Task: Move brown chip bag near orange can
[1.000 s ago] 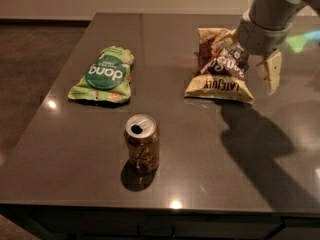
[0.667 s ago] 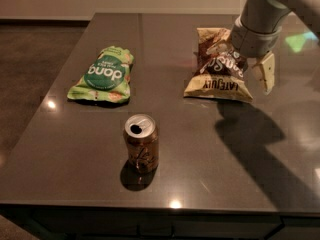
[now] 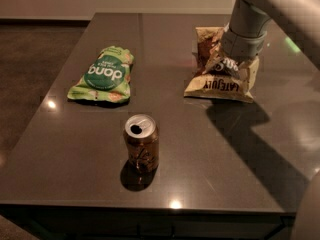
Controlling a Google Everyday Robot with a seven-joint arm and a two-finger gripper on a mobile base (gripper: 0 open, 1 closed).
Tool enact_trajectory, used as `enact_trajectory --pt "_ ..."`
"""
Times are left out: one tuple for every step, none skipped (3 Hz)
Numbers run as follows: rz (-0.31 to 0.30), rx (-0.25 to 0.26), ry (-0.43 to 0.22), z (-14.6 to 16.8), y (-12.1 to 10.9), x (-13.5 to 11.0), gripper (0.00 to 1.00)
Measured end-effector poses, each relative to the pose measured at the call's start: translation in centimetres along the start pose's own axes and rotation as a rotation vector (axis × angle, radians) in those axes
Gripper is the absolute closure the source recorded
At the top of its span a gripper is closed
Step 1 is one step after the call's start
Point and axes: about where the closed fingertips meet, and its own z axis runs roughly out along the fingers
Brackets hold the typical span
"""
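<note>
Bag [image 3: 220,85] first: lay flat and crumpled at the far right of the table [image 3: 215,179], tan band turned toward the camera, well apart from the can [image 3: 141,143]. Found that can upright near the front edge, left of the bag and closer to the camera, tab opening on top. Saw the gripper [image 3: 235,66] pressed down on the bag's upper half, wrist covering the contact from above; could not tell whether open or clamped on the foil. Judged the step in hand to be the grasp, with the carry not yet begun. Called for a firm pinch on a bunched fold rather than on the smooth face, given slippery, sagging foil. Called also for a slight lift before travel, to avoid scrunching the bag against the tabletop. Best routed toward the camera and leftward, ending just beside the can on its right side, short of touching, for fear of tipping something so light and narrow. Noted the green bag [image 3: 104,76] at far left, well clear of that path and better left alone.
</note>
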Motion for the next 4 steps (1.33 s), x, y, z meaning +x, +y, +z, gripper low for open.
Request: enact_trajectory --pt "-0.011 0.01 -0.022 -0.1 -0.2 -0.8 0.57" --pt "-0.013 0.078 -0.045 -1.9 -0.1 -3.5 0.88" --pt "-0.016 0.142 -0.077 -4.1 0.2 -6.1 1.0" --pt "-0.022 0.198 -0.131 -6.6 1.0 -9.3 1.0"
